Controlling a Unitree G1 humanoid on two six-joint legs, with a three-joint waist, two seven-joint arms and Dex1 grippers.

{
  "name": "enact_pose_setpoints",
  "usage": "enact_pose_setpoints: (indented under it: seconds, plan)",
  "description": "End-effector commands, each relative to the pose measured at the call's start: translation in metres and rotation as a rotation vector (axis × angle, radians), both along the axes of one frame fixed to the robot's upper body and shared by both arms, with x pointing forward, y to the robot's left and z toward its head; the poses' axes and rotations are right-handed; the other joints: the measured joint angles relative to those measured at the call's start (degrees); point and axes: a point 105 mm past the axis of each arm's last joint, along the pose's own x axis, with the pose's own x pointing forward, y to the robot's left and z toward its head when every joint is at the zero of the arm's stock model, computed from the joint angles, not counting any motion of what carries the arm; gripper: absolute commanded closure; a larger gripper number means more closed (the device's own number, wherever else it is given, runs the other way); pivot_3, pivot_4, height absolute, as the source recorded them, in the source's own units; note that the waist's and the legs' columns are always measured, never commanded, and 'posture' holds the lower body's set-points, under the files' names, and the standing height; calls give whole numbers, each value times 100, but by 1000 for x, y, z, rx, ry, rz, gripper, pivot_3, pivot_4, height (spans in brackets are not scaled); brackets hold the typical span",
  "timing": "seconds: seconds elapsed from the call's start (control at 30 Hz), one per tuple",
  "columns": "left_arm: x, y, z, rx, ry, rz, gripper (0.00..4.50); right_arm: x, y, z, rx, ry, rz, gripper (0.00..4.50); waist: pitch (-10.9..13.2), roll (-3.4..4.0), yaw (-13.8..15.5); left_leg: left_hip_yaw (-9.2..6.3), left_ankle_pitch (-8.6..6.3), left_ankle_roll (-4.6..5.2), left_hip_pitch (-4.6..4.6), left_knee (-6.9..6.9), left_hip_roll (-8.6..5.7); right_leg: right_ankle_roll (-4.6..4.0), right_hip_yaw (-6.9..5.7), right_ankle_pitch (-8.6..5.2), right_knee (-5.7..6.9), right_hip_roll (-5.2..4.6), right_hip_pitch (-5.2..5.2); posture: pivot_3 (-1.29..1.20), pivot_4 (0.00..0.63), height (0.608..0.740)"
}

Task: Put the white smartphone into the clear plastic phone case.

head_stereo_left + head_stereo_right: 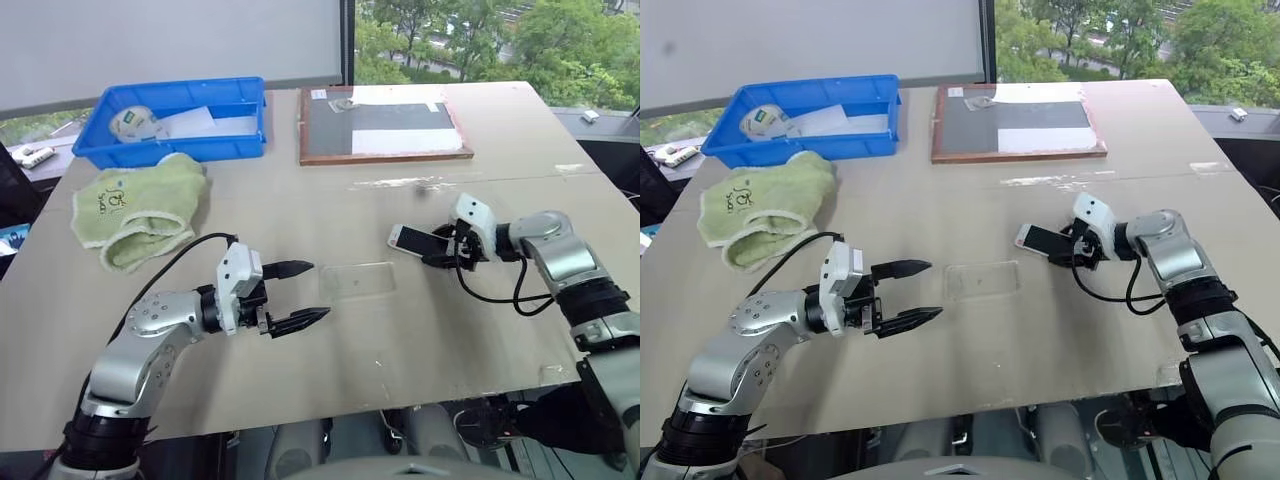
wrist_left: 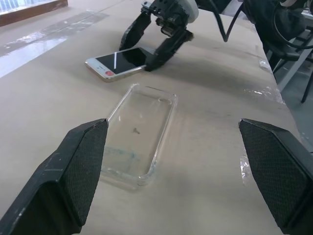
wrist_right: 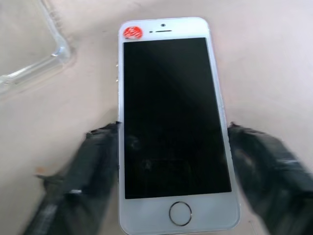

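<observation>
White-bezelled and black-screened, the white smartphone (image 3: 171,122) lies face up on the counter (image 1: 300,380), with a red sticker near its earpiece. The right tool (image 1: 441,249) straddles its home-button end, one finger just beside each long edge. Whether the fingers press the phone or stand just clear of it cannot be told. Just beside the phone, toward the robot's left, the clear plastic phone case (image 2: 139,133) lies flat, hollow side up and empty. Beyond the case, the left tool (image 1: 295,295) hovers with its fingers spread wide, holding nothing.

Risks, as a judgement: the fingers meet only the phone's thin, smooth edges near one end, so a lift could let the far end droop or the phone twist loose. The case is light and unheld, so a phone pushed in at an angle could shove it along the counter instead of seating.

The right wrist view shows how closely the fingers flank the phone. The left wrist view shows the case's raised rim and corners. The head views show the green towel (image 1: 140,210), blue bin (image 1: 180,120) and framed board (image 1: 380,125) lying well away.
</observation>
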Motion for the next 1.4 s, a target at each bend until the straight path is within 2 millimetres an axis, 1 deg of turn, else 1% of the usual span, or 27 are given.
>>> enact_pose_setpoints:
  seconds: [0.03,0.1,0.17,0.27,0.37,0.4,0.43,0.47,0.5,0.53,0.57,0.6,0.7,0.73,0.8,0.87,0.9,0.93,1.03,1.07,1.1,1.2,1.4]
  plan:
    - [-3,1,11,-9,-49,0,38,-5,-8,-24,-67,46,-15,1566,-2,-1,-4,0,0,0,4,0,3,0,0,0,-1,-1,5,0,150,740]
    - [-3,2,11,-8,-49,3,38,-6,-8,-22,-61,35,-11,1567,-3,-2,-2,1,0,-1,7,0,5,0,0,0,-2,-7,8,0,150,740]
    - [-3,3,10,-9,-49,6,38,-6,-6,-12,-27,-4,4,1567,-3,-2,15,0,-1,-1,6,1,4,0,-1,0,-2,-11,9,0,150,740]
    - [1,5,10,-6,-54,20,38,-8,2,14,93,-73,21,1570,0,3,27,-3,-1,-1,-1,-2,4,0,-5,0,-7,-13,6,0,150,740]
    - [6,8,11,-4,-58,29,38,-15,10,42,180,-124,60,1617,8,14,25,2,0,-1,-17,-10,2,1,-2,0,-11,-12,-10,0,150,740]
    - [7,9,11,-4,-59,30,38,-19,13,48,192,-135,79,1863,9,15,19,7,0,0,-25,-12,2,1,3,0,-9,-10,-21,0,150,740]
    - [7,10,11,-3,-59,31,38,-23,18,53,203,-146,101,2307,9,15,17,8,0,0,-31,-12,2,1,4,0,-7,-9,-29,0,150,740]
    - [8,11,11,-2,-59,31,38,-26,22,57,212,-150,118,2927,9,15,17,7,0,0,-45,-13,1,2,4,1,-5,-4,-41,0,150,740]
    - [9,12,11,0,-59,32,38,-31,28,61,223,-149,139,3414,9,15,20,8,0,0,-45,-13,0,2,3,1,-5,-3,-42,0,150,740]
    - [11,13,10,5,-61,35,38,-35,34,63,226,-149,159,3646,9,16,28,6,0,0,-48,-13,0,2,0,1,-5,-2,-42,0,150,740]
    - [13,15,10,10,-63,40,38,-38,38,64,223,-149,170,4273,9,15,30,5,0,0,-55,-13,0,2,-2,1,-4,-3,-49,0,150,740]
    - [16,17,11,13,-67,45,38,-39,41,63,214,-152,174,4400,9,16,34,3,0,0,-68,-12,0,2,-3,1,-3,-2,-63,0,150,740]
    - [20,20,12,18,-76,48,38,-35,42,57,181,-147,141,4400,9,16,46,-6,1,0,-84,-3,-3,2,-11,1,-5,-1,-68,0,150,740]
    - [21,20,12,21,-79,47,38,-27,36,54,159,-152,98,4130,9,16,51,-5,1,0,-84,-2,-3,1,-11,1,-5,-2,-68,0,150,740]
    - [21,21,13,24,-81,46,38,-19,26,48,126,-146,42,3654,9,16,51,-3,1,0,-89,-1,-4,1,-8,1,-10,-8,-68,0,150,740]
    - [20,22,12,24,-80,46,38,-14,19,42,99,-140,10,2977,9,16,55,-3,1,0,-92,0,-6,1,-8,1,-14,-9,-68,0,150,740]
    - [19,22,11,25,-80,46,38,-11,17,38,94,-134,-8,2569,10,16,55,-2,1,0,-92,0,-7,1,-8,1,-15,-9,-68,0,150,740]
    - [18,22,10,26,-79,46,38,-9,15,34,85,-123,-17,2298,10,16,50,-2,1,0,-92,0,-8,1,-8,1,-15,-9,-68,0,150,740]
    - [16,22,9,26,-78,46,38,0,9,22,59,-102,-57,958,10,16,18,-1,1,0,-92,-1,-10,2,-8,1,-13,-5,-69,0,150,740]
    - [16,22,9,26,-77,46,38,2,7,18,50,-95,-70,360,10,16,15,-1,1,0,-88,-1,-9,2,-7,1,-12,0,-69,0,150,740]
    - [16,22,9,25,-77,46,38,6,5,14,44,-90,-93,44,9,15,12,1,1,0,-87,-2,-9,2,-6,1,-10,1,-69,0,150,740]
    - [16,23,10,25,-76,44,38,7,6,6,55,-29,-94,44,9,15,18,-5,1,1,-83,-1,-7,2,-8,1,-4,7,-67,0,150,740]
    - [13,23,13,7,-70,28,38,0,17,-1,75,68,-31,44,7,12,9,-2,1,1,-77,1,-4,1,-4,1,-2,5,-64,0,150,740]
